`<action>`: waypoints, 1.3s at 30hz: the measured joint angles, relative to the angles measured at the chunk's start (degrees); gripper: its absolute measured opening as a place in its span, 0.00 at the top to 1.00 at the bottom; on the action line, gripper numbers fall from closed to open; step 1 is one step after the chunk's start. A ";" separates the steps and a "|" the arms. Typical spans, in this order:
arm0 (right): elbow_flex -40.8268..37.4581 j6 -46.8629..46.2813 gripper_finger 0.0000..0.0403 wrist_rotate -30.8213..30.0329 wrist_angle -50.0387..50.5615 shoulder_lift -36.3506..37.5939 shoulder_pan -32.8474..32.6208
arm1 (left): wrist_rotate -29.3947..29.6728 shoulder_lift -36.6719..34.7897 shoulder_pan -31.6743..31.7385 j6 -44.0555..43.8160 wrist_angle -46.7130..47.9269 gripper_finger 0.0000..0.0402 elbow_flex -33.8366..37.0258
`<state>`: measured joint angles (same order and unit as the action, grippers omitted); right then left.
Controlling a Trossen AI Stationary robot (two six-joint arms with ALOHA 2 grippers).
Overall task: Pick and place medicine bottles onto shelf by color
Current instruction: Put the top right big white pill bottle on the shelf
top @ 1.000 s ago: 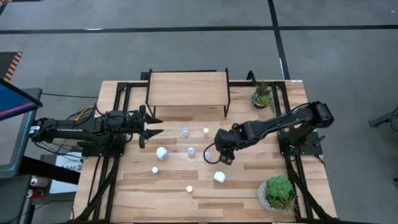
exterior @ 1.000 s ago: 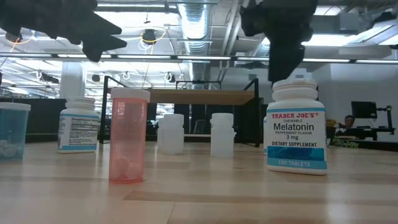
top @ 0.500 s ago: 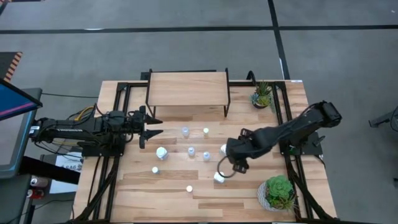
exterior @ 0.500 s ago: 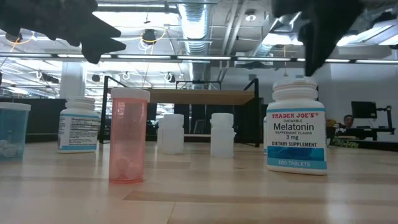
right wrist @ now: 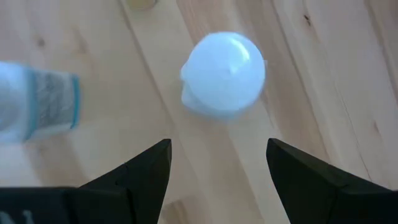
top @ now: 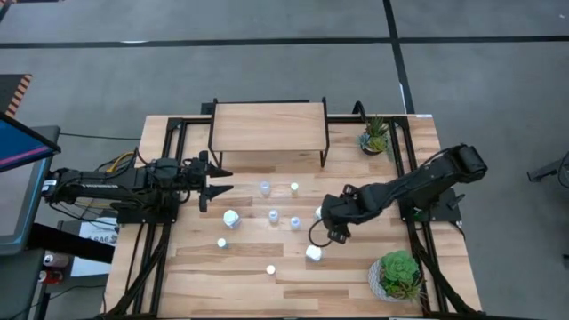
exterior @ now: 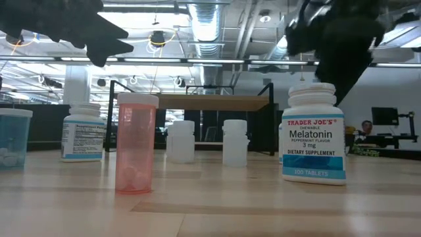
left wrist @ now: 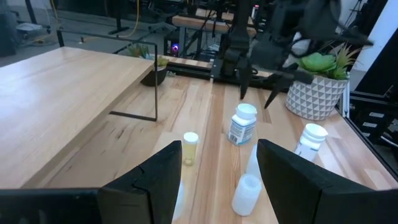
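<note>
Several medicine bottles stand upright on the wooden table in front of the shelf [top: 267, 126]. A white Melatonin bottle [top: 313, 253] [exterior: 312, 138] stands near the front. My right gripper [top: 320, 235] [right wrist: 217, 186] hangs open behind it and touches nothing; a white cap [right wrist: 224, 71] lies ahead of the two fingers. In the low view this gripper [exterior: 335, 66] hovers behind the Melatonin bottle. A pink bottle [exterior: 136, 141] and a pale-blue one [exterior: 13, 138] also stand near the front. My left gripper [top: 218, 182] [left wrist: 217, 186] is open and empty, level at the table's left.
Smaller bottles stand in the middle [top: 274, 216] [top: 294, 222] [top: 264, 187], with a yellow-capped one [left wrist: 190, 146] near the shelf. Another white bottle [top: 318, 212] stands right beside my right arm. Potted plants stand at the far right [top: 376, 135] and near right [top: 398, 274].
My right gripper has gone from beside the middle bottles toward the table's near right, behind the white Melatonin bottle, then a little back toward the left. A white bottle that the arm hid now shows beside it.
</note>
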<state>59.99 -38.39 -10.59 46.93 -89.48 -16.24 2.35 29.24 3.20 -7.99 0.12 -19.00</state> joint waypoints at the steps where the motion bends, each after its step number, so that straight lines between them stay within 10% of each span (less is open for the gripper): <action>1: 0.00 0.26 0.29 0.00 -0.17 -0.69 0.65 | 0.01 0.00 -0.02 0.02 0.01 0.51 0.00; 39: 0.14 -5.83 0.29 4.49 -12.08 -5.83 9.07 | 0.52 0.02 -0.02 0.27 0.44 0.51 0.00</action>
<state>60.12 -44.21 -6.10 34.86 -95.31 -7.17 2.87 29.25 3.18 -7.73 0.56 -19.00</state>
